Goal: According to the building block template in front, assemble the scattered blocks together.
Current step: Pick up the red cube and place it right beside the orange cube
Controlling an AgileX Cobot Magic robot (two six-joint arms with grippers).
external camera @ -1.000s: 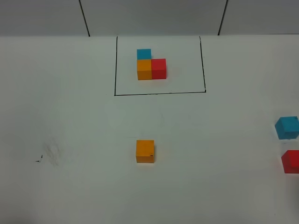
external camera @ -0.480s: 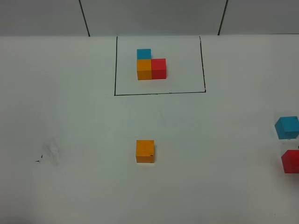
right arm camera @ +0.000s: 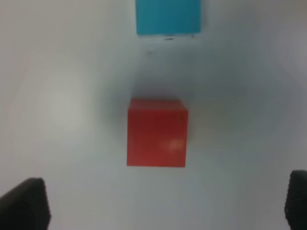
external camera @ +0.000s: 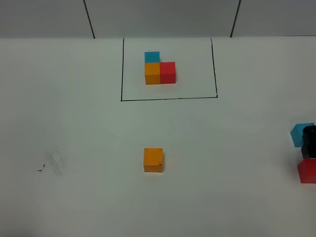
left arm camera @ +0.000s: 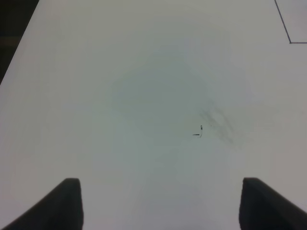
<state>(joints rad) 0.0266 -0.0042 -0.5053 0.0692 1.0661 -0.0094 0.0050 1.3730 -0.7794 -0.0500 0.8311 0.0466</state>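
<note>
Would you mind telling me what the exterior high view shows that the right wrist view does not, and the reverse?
Only exterior high: the framed building block template and the loose orange cube. Only right wrist: both tips of the open right gripper, and the red cube uncropped. Shared: the red cube, the sky-blue cube and the white table.

- On my high camera the white table (external camera: 74, 197) was evenly, softly lit; the orange cube (external camera: 153, 160) cast only a thin shadow at its base.
- My right wrist feed was blurred: the red cube (right arm camera: 157, 132) had soft edges and a grey shadow around it.
- My left wrist picture looked greyish, with a faint dim patch mid-table.
</note>
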